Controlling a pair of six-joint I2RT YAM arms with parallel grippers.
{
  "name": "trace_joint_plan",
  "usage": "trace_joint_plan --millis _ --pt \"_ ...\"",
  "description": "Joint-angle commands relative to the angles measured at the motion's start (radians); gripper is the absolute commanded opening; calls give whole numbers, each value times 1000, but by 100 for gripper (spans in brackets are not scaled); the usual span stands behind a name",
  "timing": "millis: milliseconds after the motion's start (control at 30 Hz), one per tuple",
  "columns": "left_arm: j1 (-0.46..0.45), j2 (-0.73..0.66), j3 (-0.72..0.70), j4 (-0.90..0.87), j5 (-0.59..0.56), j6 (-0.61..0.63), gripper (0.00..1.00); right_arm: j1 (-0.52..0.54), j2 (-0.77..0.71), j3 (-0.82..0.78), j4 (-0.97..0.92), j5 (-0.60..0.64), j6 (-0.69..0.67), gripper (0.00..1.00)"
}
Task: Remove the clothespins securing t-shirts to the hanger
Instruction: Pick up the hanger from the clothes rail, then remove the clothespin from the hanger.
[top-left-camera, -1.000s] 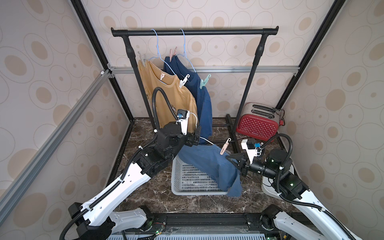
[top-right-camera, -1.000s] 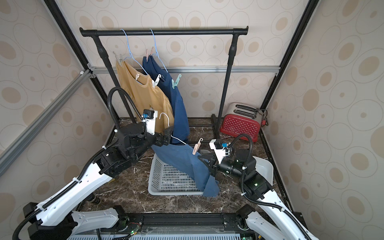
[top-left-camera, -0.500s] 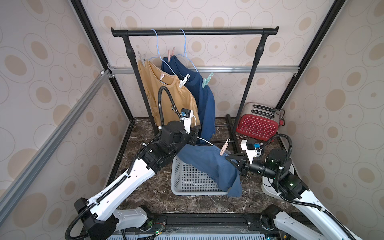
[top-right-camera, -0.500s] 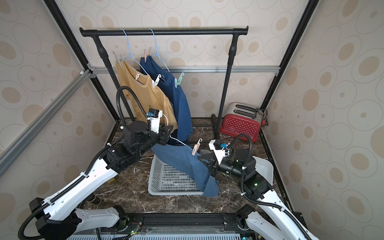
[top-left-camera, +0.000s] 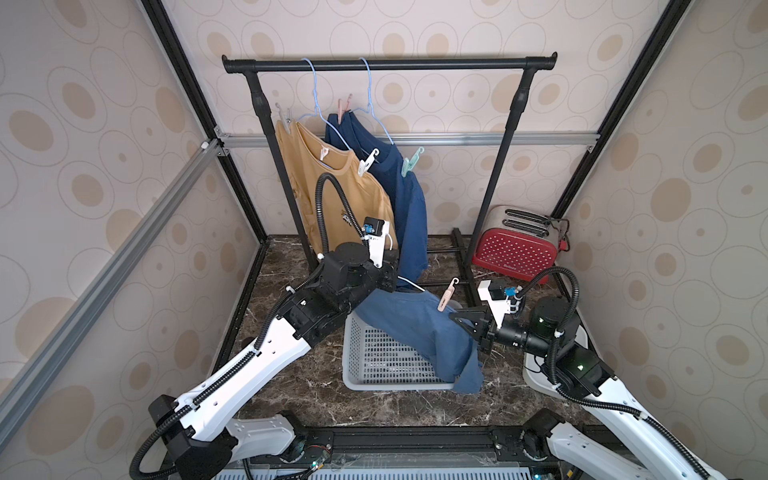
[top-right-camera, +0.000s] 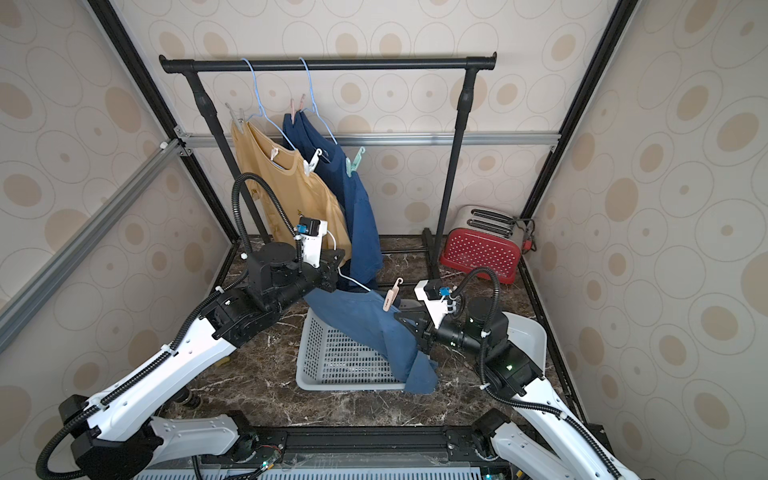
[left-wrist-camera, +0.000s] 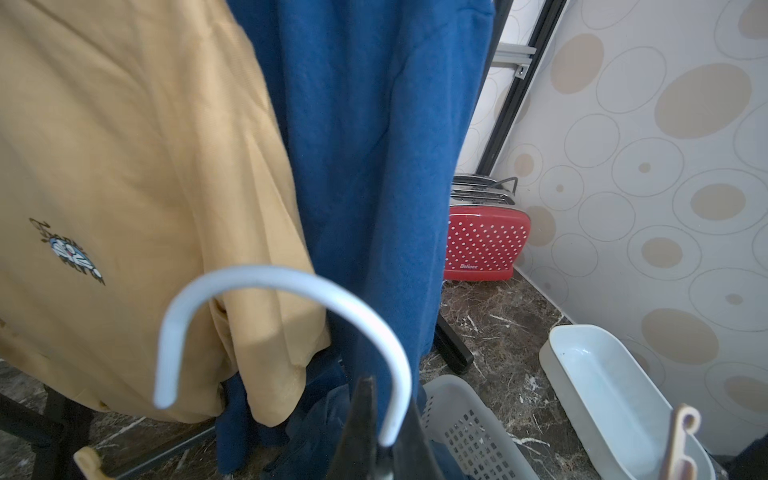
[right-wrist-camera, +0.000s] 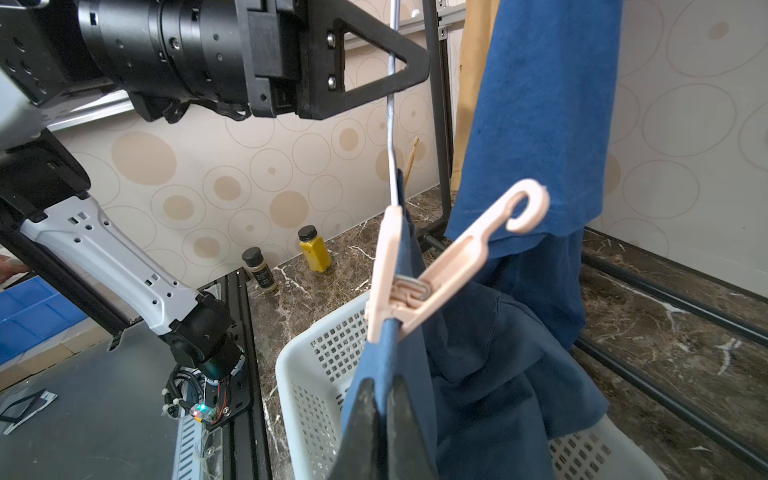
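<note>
You have a black tubular garment rack (top-left-camera: 390, 65) at the back. It carries a matte mustard t-shirt (top-left-camera: 328, 195) and a dark blue t-shirt (top-left-camera: 409, 216) on pale blue wire hangers (top-left-camera: 316, 95). A third, mid-blue t-shirt (top-left-camera: 411, 328) is off the rack. It is stretched in soft folds between both arms above a pale grey perforated plastic basket (top-left-camera: 390, 385), with one corner drooping past the rim. Your left gripper (left-wrist-camera: 386, 419) is clamped tight on the neck of that shirt's white wire hanger (left-wrist-camera: 266, 276), just below its rounded hook. Your right gripper (right-wrist-camera: 382, 386) is pinched closed on the blue fabric at the shoulder edge. Directly beside it, a peach-pink clothespin (right-wrist-camera: 440, 266) bites that same edge; it is a flat, hook-tipped plastic peg with a steel spring. On the rack, a white clothespin (top-left-camera: 368, 161) and a teal clothespin (top-left-camera: 411, 160), both hook-tipped, sit on the near shoulders. A pink clothespin (top-left-camera: 344, 109) and a pale grey clothespin (top-left-camera: 284, 116) sit on the far ones.
</note>
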Motion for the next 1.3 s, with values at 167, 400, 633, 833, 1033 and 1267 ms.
trace_joint_plan --millis 167,400,633,833,1033,1267 --pt "16 -63 -23 30 -67 65 0 3 8 71 -137 -6 -79 48" --pt "23 -104 -47 27 -93 121 0 3 79 209 -293 19 -57 90" --pt "23 -106 -104 99 -90 137 0 28 219 340 -353 59 49 100" --pt "23 -87 -77 94 -108 181 0 94 310 434 -393 132 55 98" --pt "23 -80 -76 106 -87 212 0 95 443 647 -623 139 48 94" --pt "23 -74 -98 157 -81 217 0 95 673 994 -1045 135 -28 87"
